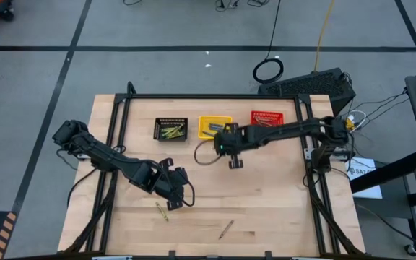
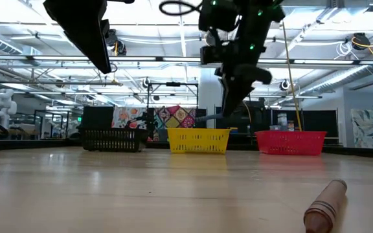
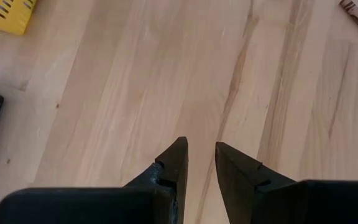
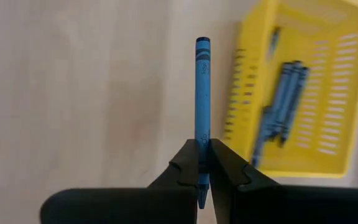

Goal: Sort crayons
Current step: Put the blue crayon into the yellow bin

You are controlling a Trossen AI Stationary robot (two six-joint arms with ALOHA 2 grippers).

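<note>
Wooden table (image 1: 266, 209) carries three mesh baskets in a row along the far side: black (image 1: 170, 128) on the left, yellow (image 1: 213, 126) in the middle, red (image 1: 267, 118) on the right.

Right gripper (image 4: 202, 163): fingers clamped on a blue crayon (image 4: 202, 106). The crayon stands straight out from between the fingertips, most of its length beyond them, lower end pinched between the pads. Wrist view: yellow basket (image 4: 309, 87) just beside the held crayon, several more blue crayons (image 4: 284, 102) lying inside. High view: this gripper (image 1: 233, 160) hangs over the table just near of the yellow basket.

Left gripper (image 3: 201, 155): fingers slightly apart, nothing between them, bare wood under them. High view: it (image 1: 177, 193) sits left of centre, well apart from the baskets.

Loose crayons on the table: an olive-yellow one (image 1: 162, 211) just near of the left gripper, not touching it; a brownish one (image 1: 226, 229) farther right, near the front edge. Low view shows a brownish stick (image 2: 325, 204) close to the camera. Black basket holds olive-yellow crayons (image 1: 172, 132). Red basket contents too small to tell.
</note>
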